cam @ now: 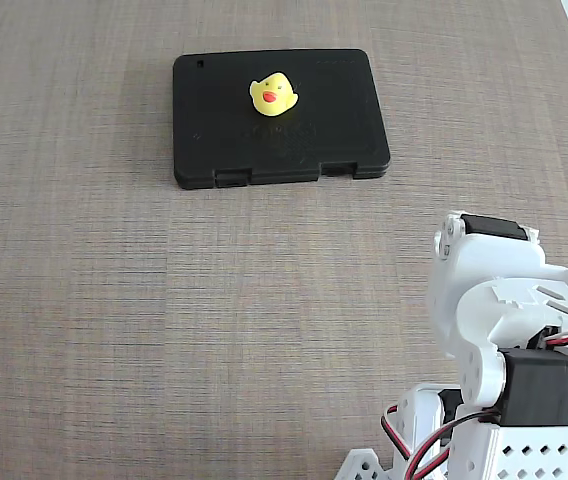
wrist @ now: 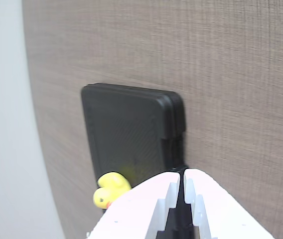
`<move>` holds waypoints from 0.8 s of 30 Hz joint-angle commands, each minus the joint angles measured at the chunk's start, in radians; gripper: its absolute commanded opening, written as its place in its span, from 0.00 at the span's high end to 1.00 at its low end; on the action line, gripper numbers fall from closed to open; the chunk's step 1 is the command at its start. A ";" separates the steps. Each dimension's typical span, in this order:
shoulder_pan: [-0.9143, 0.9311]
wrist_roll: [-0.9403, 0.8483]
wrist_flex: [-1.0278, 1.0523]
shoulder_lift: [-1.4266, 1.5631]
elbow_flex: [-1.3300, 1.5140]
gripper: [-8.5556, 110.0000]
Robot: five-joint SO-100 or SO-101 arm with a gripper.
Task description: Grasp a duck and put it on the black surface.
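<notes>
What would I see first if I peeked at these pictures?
The bright yellow duck grabs the eye first, sitting on top of the black case at the far side of the wooden table in the fixed view. Next comes the white robot arm at the near right, its gripper shut and empty.

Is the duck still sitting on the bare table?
No, in the fixed view the duck rests on top of the black case.
</notes>
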 commanded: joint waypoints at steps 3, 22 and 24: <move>0.008 -0.003 0.003 0.069 0.034 0.93; -0.017 0.002 0.018 0.064 0.202 0.93; -0.044 0.003 0.018 0.064 0.201 0.93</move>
